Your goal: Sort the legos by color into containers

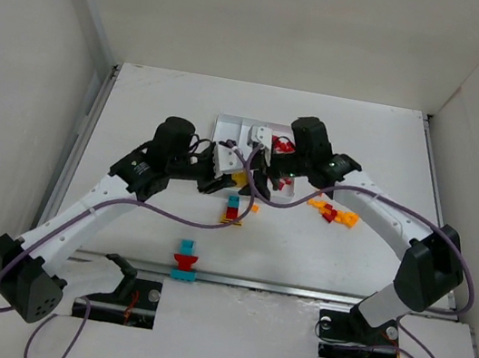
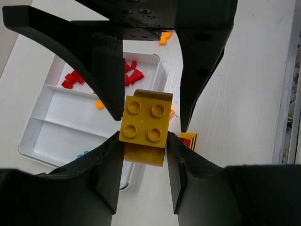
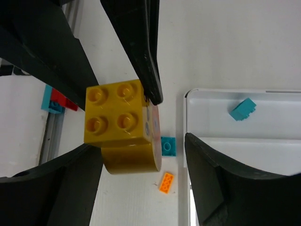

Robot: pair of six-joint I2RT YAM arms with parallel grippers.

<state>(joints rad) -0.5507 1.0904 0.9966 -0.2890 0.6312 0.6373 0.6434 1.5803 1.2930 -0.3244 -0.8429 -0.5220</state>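
Tray [image 2: 61,115], red legos [image 2: 75,79] one compartment, orange lego [image 2: 99,104] middle, teal lego [image 2: 84,153] third

A robot test booth in a lab

Two robot arms, the left arm [image 1: 78,212] and the right arm [image 1: 380,216], are bolted to the edge of a white table [image 1: 365,140]. Plain white walls [image 1: 22,51] stand on three sides. Purple cables [image 1: 178,217] run along the arms.
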